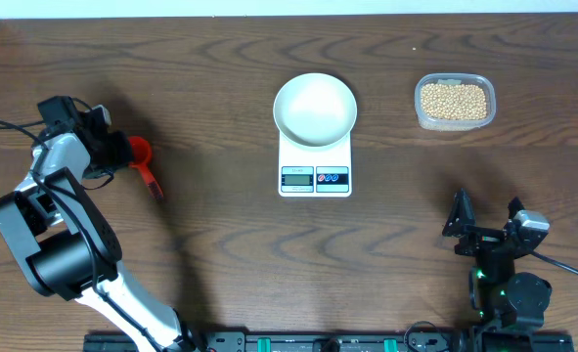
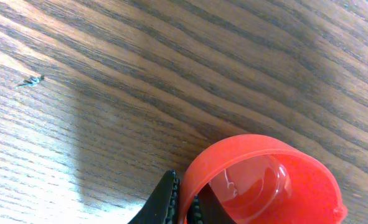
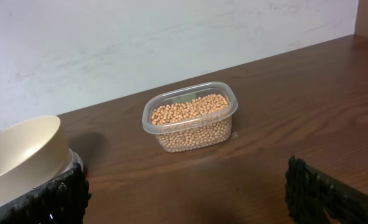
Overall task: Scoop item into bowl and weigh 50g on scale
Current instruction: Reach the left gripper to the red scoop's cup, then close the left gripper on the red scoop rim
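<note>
Test-lab bench: bare dark wood table (image 1: 220, 244), plain white wall (image 3: 140, 43).

- Table (image 1: 191, 88): dark brown, with streaked wavy wood grain.
- Bowl (image 1: 314, 108): plain white; appears cream in the right wrist view.
- Scale (image 1: 315, 156): white body, grey display.
- Beans (image 1: 453, 101): tan-yellow.
- Tub (image 3: 232, 104): clear, colourless.
- Scoop (image 1: 140, 154): bright red, glossy, translucent.
- Wall (image 3: 140, 43): off-white, faintly mottled.

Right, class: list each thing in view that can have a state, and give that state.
White bowl: empty, on the scale.
Scale: carrying the bowl, display unreadable.
Clear plastic tub: lidless, holding soybeans.
Red scoop: empty.
Left end effector: at the scoop's rim, grip unclear.
Right end effector: open, empty.
</note>
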